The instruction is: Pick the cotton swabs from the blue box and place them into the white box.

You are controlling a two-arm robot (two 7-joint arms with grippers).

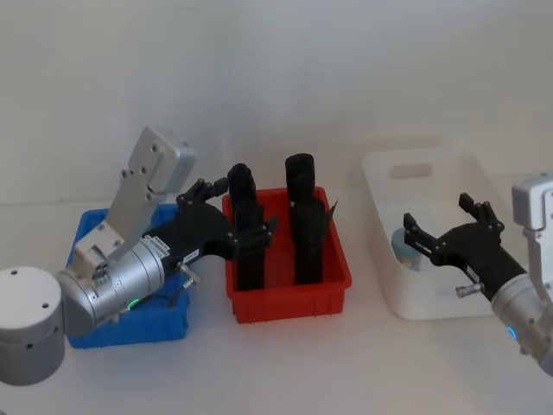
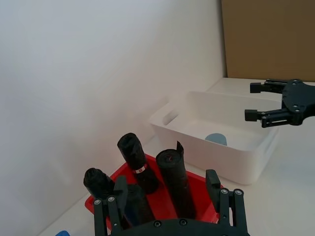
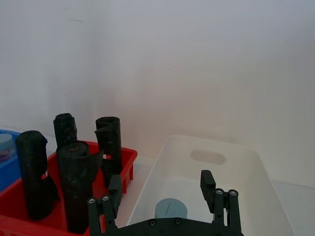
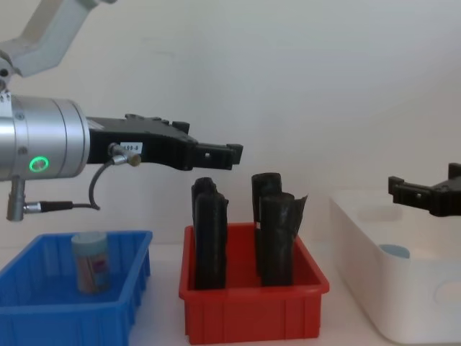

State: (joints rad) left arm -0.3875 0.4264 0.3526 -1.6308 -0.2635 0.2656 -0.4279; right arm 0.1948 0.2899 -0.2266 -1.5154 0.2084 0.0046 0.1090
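In blue box (image 4: 43, 306), cotton swabs (image 4: 91, 263), label unreadable, left hand (image 2: 165, 182), right hand (image 1: 436, 212) spread

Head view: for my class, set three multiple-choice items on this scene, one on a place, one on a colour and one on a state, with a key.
1. Where is the right tool?
A. Over the white box
B. Down in the blue box
C. Over the red bin

2. What colour is the bin holding the black rolls?
A. Blue
B. Red
C. White

3. What state is the left tool in?
A. Shut on a jar
B. Shut on a roll
C. Open and empty

Key:
1 A: the right tool hangs above the white box.
2 B: the rolls stand upright in the red bin.
3 C: the left tool has its fingers spread with nothing between them, above the rolls.
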